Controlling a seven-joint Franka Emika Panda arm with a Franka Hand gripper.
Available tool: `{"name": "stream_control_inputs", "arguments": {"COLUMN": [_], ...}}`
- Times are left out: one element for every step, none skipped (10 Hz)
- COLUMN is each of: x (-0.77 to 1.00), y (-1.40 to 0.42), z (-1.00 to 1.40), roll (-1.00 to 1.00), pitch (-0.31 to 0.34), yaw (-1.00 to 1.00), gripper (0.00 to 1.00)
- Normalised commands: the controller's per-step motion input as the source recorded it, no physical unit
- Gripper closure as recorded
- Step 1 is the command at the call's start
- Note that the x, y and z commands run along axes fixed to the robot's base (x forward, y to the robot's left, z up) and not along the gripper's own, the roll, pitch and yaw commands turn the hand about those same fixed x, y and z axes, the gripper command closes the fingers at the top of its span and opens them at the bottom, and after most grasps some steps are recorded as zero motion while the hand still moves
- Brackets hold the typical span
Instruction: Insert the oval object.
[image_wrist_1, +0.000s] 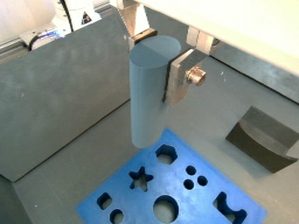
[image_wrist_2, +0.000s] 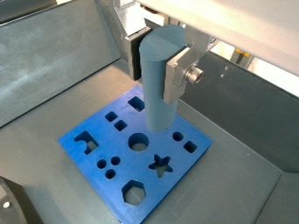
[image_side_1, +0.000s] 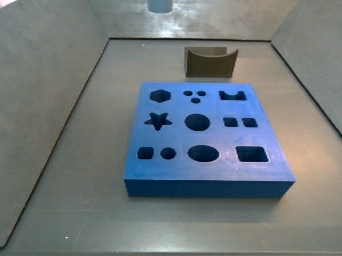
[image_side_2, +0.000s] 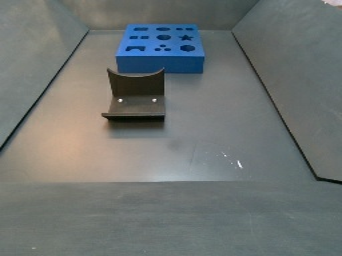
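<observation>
My gripper (image_wrist_1: 156, 57) is shut on a grey-blue oval peg (image_wrist_1: 145, 96), a long post held upright by its top end between the silver fingers (image_wrist_1: 181, 77). Both wrist views show this grip (image_wrist_2: 158, 63). The peg (image_wrist_2: 156, 101) hangs above the blue board (image_wrist_2: 140, 166) with several shaped holes. In a side view only the peg's lower end (image_side_1: 160, 5) shows at the top edge, high above the board (image_side_1: 201, 175). The oval hole (image_side_1: 203, 154) is in the board's near row there. The peg hides it in a wrist view.
The dark fixture (image_side_1: 210, 62) stands on the grey floor beyond the board and also shows in the other side view (image_side_2: 134, 95) and in a wrist view (image_wrist_1: 263, 136). Grey walls (image_wrist_1: 59, 96) enclose the floor on all sides.
</observation>
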Motion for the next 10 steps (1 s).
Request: {"name": "stream_control_inputs", "arguments": {"x": [0.00, 0.00, 0.40, 0.20, 0.04, 0.07, 0.09, 0.17, 0.22, 0.12], "y": [-0.05, -0.06, -0.46, -0.44, -0.41, -0.40, -0.39, -0.40, -0.40, -0.36], "z": [-0.06, 0.00, 0.00, -0.12, -0.13, -0.19, -0.25, -0.31, -0.37, -0.35], "roll": [0.01, 0.00, 0.00, 0.01, 0.01, 0.03, 0.06, 0.08, 0.10, 0.09], "pitch": [0.000, 0.000, 0.000, 0.000, -0.003, -0.017, -0.031, -0.039, -0.047, -0.057], "yaw": [0.00, 0.00, -0.52, -0.69, -0.84, -0.84, -0.84, -0.77, -0.75, -0.84], "gripper": [1.00, 1.00, 1.00, 1.00, 1.00, 1.00, 1.00, 1.00, 1.00, 1.00]}}
